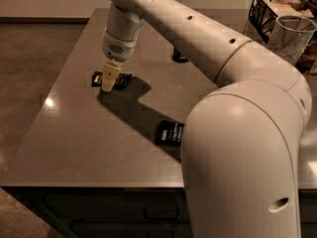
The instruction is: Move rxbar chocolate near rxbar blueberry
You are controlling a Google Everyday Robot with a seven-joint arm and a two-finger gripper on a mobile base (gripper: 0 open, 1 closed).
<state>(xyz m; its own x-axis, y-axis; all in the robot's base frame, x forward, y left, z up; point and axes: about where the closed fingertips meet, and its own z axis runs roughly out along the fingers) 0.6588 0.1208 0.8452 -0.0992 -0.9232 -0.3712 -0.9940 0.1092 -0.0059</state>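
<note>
The rxbar chocolate [123,80] is a small black-wrapped bar lying flat on the left part of the grey table [74,133]. My gripper [107,86] points down right over the middle of it and hides its centre; I cannot tell whether it touches the bar. The rxbar blueberry [169,132] is a dark blue wrapper with white lettering near the table's front middle, its right end hidden behind my arm. The two bars lie well apart.
A dark soda can [179,57] stands at the back, mostly hidden by my arm. A black wire basket [270,6] and a mesh cup [293,38] stand at the back right. My arm's large near link [242,157] covers the table's right front.
</note>
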